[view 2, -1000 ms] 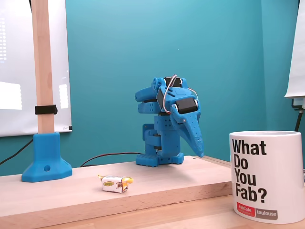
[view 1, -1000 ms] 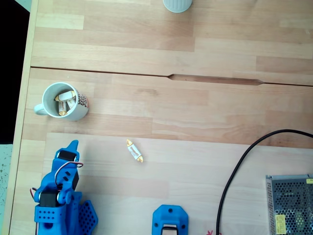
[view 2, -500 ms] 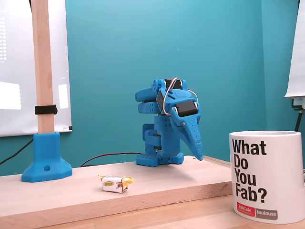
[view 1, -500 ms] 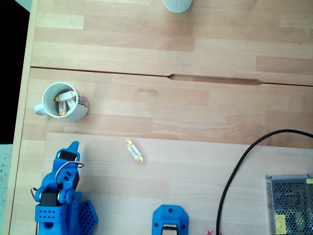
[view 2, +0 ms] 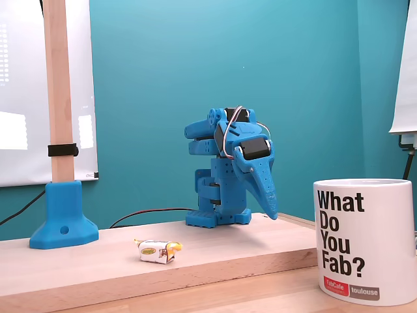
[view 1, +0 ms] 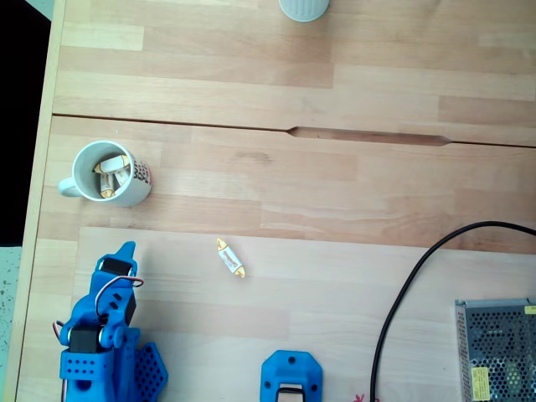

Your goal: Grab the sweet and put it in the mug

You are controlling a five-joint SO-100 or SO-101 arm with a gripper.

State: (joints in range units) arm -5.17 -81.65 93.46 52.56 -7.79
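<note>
the blue arm sat folded near the lower left corner in the top-down fixed view, its gripper (view 1: 126, 251) pointing up the picture toward the mug (view 1: 107, 173), empty and with its fingers drawn together to a narrow tip, as far as the side-on fixed view (view 2: 272, 212) showed; the sweet (view 1: 230, 258) lay flat on the bare wooden table (view 1: 335, 193), well apart from the gripper to its right and apart from the mug, which stood above the arm near the table's left edge with wrapped sweets already inside; judging from this, the step in hand was the reach for the sweet, and to do it well the arm would need to swing right, spread its fingers, and turn the wrist so they closed across the wrapper's short middle, not along it; the sweet's long axis ran diagonally in the top-down view, one twisted yellow end toward the upper left, the other toward the lower right; in the side-on view the sweet (view 2: 157, 251) lay low on the board, in front of the arm.
</note>
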